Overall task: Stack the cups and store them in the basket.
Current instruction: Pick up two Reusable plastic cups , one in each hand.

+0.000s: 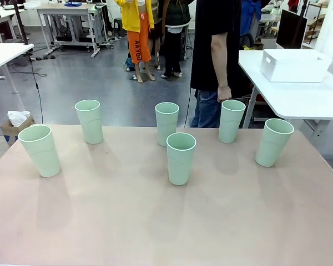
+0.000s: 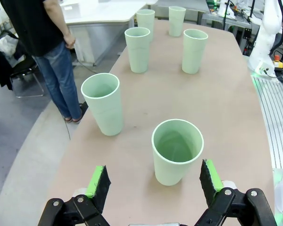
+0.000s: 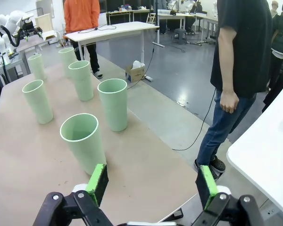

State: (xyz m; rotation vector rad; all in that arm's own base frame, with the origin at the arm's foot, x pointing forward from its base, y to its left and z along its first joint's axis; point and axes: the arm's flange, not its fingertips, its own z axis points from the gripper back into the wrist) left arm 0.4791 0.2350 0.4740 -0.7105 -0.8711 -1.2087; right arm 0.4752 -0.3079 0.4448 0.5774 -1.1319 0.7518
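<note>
We see six smooth, tapered mint plastic cups (image 1: pixel 181 158) standing upright and apart on the matte tan table (image 1: pixel 127 221). The white rectangular basket (image 1: pixel 296 65) sits on a side table (image 1: pixel 299 102) beyond. The left gripper (image 2: pixel 154 179) hangs with fingers spread wide, facing the nearest cup (image 2: pixel 177 150). The right gripper (image 3: pixel 152 182) is likewise spread.

You can read no text, label, brand or number on the cups or table: the cups (image 1: pixel 181 158) carry only a faint wavy line, and the table (image 1: pixel 155 221) surface is plain.
</note>
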